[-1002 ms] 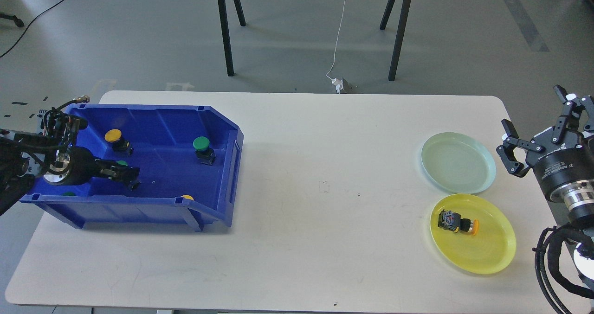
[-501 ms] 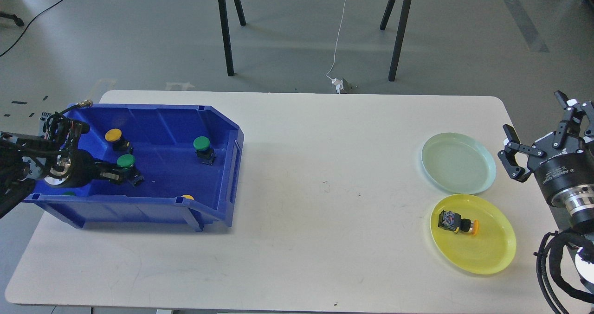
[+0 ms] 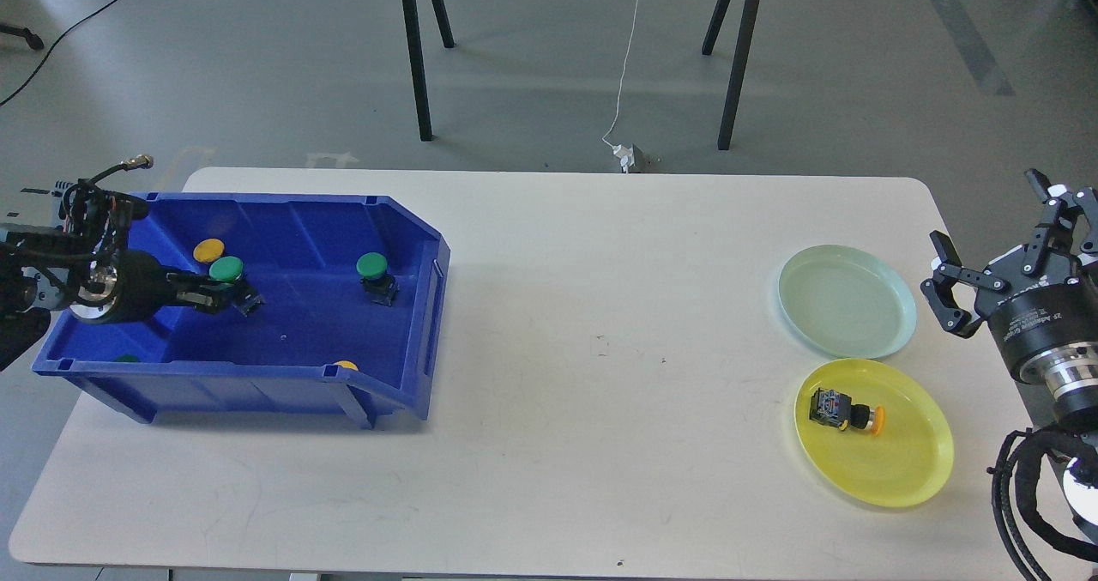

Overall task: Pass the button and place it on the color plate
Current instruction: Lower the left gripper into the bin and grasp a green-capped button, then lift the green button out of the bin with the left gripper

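**Ana:** Since a second ago the left gripper (image 3: 230,293) has closed on the green button (image 3: 228,272) and raised it off the floor of the blue bin (image 3: 412,293); the right gripper (image 3: 995,251) has barely shifted beside the plates.

**Ben:** So the jaws are pinching it?

**Ana:** Yes, they pinch its black body, with the green cap on top. The button hangs inside the bin, partly hiding a yellow button (image 3: 206,251) behind it.

**Ben:** How should the lift go?

**Ana:** My guess: straight up until the bin's wall is cleared, then across the tabletop (image 3: 600,306) toward the middle, keeping the cap exposed so the other arm has a free part to take. The right jaws are spread wide, ready to receive.

**Ben:** And the materials?

**Ana:** The bin is glossy moulded plastic with a sloped front lip; a second green button (image 3: 374,274) stands in it. The buttons have smooth domed caps on blocky black housings, likely slippery if gripped on the cap. The tabletop is matte white. On the far right sit a pale green plate (image 3: 892,293) and a translucent yellow plate (image 3: 926,461), both shallow and round; the yellow one holds an orange button (image 3: 845,411) lying on its side.
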